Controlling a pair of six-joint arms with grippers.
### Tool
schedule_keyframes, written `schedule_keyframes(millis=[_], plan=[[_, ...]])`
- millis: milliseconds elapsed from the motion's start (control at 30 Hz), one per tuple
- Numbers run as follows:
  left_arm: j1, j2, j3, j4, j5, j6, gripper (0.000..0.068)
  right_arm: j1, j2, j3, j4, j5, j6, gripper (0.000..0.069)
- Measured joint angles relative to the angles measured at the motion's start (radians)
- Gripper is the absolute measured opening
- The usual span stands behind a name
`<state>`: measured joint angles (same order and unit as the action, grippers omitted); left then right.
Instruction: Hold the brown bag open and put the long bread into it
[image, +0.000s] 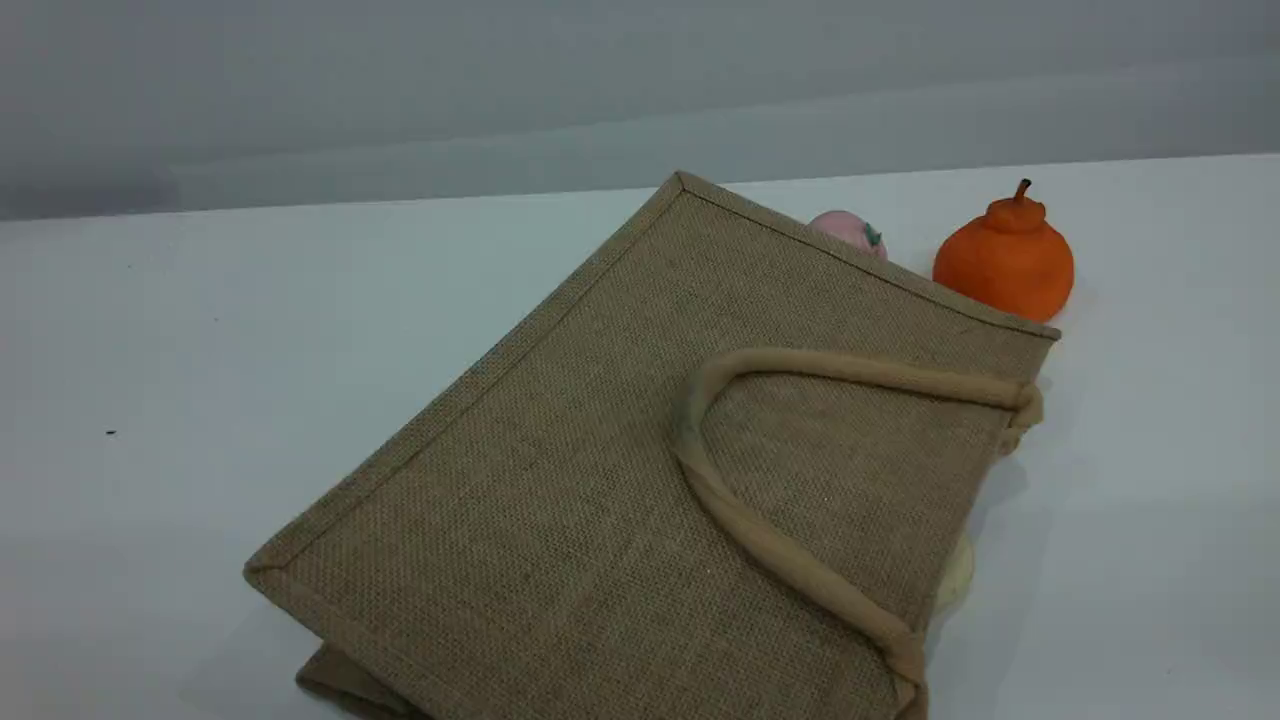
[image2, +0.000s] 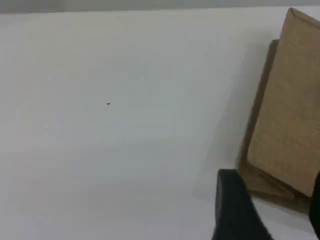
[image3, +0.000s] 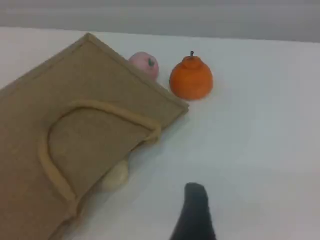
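Observation:
The brown bag (image: 560, 480) lies flat on the white table, its beige rope handle (image: 760, 540) resting on top and its mouth edge facing right. The long bread is hidden or out of view. Neither gripper appears in the scene view. In the left wrist view, my left gripper (image2: 275, 215) hangs open well above the table, with a corner of the bag (image2: 292, 110) showing beyond its two dark fingers. One dark fingertip (image3: 195, 212) of my right gripper shows over bare table to the right of the bag (image3: 30, 115), with nothing held.
An orange pear-shaped fruit (image: 1005, 262) and a pink fruit (image: 850, 232) sit behind the bag's far right corner. A pale cream bun (image: 955, 575) peeks out from under the bag's mouth edge. A grey wall runs behind the table.

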<state>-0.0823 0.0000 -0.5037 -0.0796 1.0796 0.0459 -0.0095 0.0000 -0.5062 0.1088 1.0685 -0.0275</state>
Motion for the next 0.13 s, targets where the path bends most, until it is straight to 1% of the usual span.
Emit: schedule_keyframes(millis=[133], plan=[[0.000,0.000,0.000,0.000,0.000,0.000,0.0335,0.000,0.000,0.000,0.000,0.000,0.000,0.0506]])
